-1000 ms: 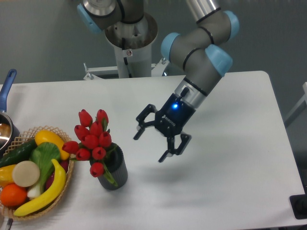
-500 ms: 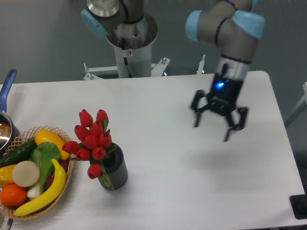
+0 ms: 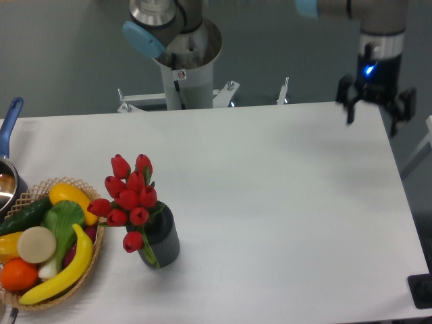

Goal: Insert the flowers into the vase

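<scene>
The two dark fingers (image 3: 350, 111) of the gripper (image 3: 372, 120) are spread wide apart and hold nothing; they point down at a slant, one at each side of the black gripper body, where a small blue light glows. The gripper hangs in the air over the far right corner of the white table (image 3: 283, 202), well apart from everything else on it. Above it the grey arm (image 3: 382, 27) rises out of the top of the view.

The flowers (image 3: 129, 197) stand in the vase (image 3: 162, 237) at the near left part of the table. The red buds form a tight bunch that leans up and to the left of the vase mouth, with one bud hanging lower against the vase's left side, and green stems and a leaf run down into and along the dark ribbed wall. The vase stands upright.

Just left of the vase is a wicker basket (image 3: 88, 270) with a banana (image 3: 67, 268), a yellow fruit, a green leafy vegetable, a cucumber, an orange fruit and a pale round slice in it. At the far left edge a pot with a blue handle (image 3: 9, 121) is partly in view. Behind the table stands the arm's grey mounting column (image 3: 185, 74).
</scene>
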Action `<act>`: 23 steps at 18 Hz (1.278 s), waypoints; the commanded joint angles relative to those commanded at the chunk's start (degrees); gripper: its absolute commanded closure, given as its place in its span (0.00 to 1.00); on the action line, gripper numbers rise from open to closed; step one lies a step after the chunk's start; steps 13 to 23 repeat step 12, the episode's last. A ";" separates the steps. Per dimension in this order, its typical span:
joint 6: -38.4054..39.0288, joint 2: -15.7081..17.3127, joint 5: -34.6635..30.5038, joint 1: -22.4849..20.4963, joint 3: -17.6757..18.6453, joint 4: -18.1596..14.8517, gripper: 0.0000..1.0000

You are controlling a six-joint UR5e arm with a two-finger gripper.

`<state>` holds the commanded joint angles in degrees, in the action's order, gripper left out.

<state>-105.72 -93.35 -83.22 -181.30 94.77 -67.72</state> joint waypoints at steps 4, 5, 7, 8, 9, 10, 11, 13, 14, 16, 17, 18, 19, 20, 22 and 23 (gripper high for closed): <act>-10.26 3.42 -3.26 -10.44 -4.85 -15.75 0.00; -13.69 3.87 -3.70 -13.61 -5.20 -17.26 0.00; -18.54 4.49 -4.84 -18.45 -5.12 -18.94 0.00; -20.39 4.66 -6.41 -20.56 -5.03 -19.55 0.00; -22.14 5.19 -6.87 -22.32 -5.03 -20.78 0.00; -23.81 5.63 -6.96 -24.34 -5.03 -22.01 0.00; -25.14 5.81 -6.96 -25.93 -5.03 -22.98 0.00; -26.11 6.42 -7.04 -26.99 -5.03 -23.86 0.00; -26.11 6.42 -7.04 -26.99 -5.03 -23.86 0.00; -26.11 6.42 -7.04 -26.99 -5.03 -23.86 0.00; -26.11 6.42 -7.04 -26.99 -5.03 -23.86 0.00; -26.11 6.42 -7.04 -26.99 -5.03 -23.86 0.00; -26.11 6.42 -7.04 -26.99 -5.03 -23.86 0.00; -26.11 6.42 -7.04 -26.99 -5.03 -23.86 0.00; -26.11 6.42 -7.04 -26.99 -5.03 -23.86 0.00; -26.11 6.42 -7.04 -26.99 -5.03 -23.86 0.00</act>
